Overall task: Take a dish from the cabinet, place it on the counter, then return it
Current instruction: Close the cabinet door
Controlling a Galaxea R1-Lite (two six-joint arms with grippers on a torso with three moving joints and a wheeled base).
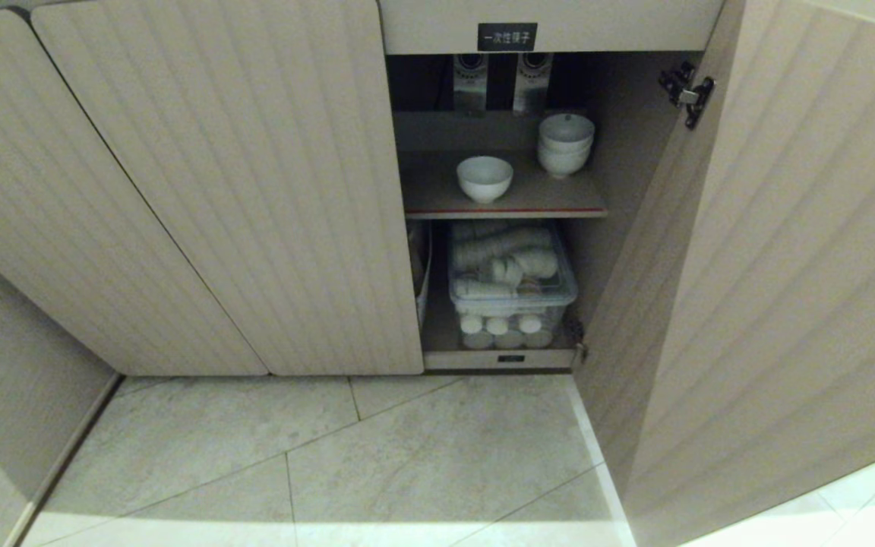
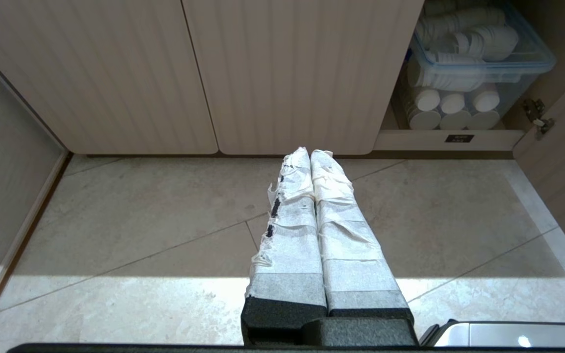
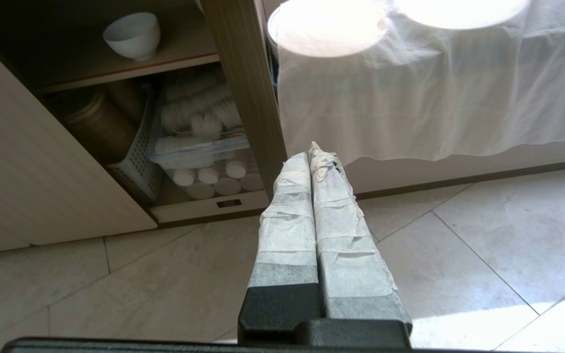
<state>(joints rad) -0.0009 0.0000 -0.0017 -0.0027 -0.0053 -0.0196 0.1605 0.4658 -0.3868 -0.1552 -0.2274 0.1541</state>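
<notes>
Dish [image 3: 133, 34] upright near the shelf's [image 1: 437, 190] front edge inside the open cabinet [image 1: 639, 228], ahead of the right pincer [image 3: 312, 157] (pressed together, empty, well above the floor), nearer than the parked left pincer [image 2: 309, 157], likewise pressed together.

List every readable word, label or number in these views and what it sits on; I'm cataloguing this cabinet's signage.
"一次性筷子": white characters on the small black label, fixed to the beige panel above the open compartment of the ribbed beige cabinet.
Small black tag on the cabinet's bottom rail, below the clear plastic storage box: too small to read in any view.
No print shows on the plain white footed bowl.
</notes>
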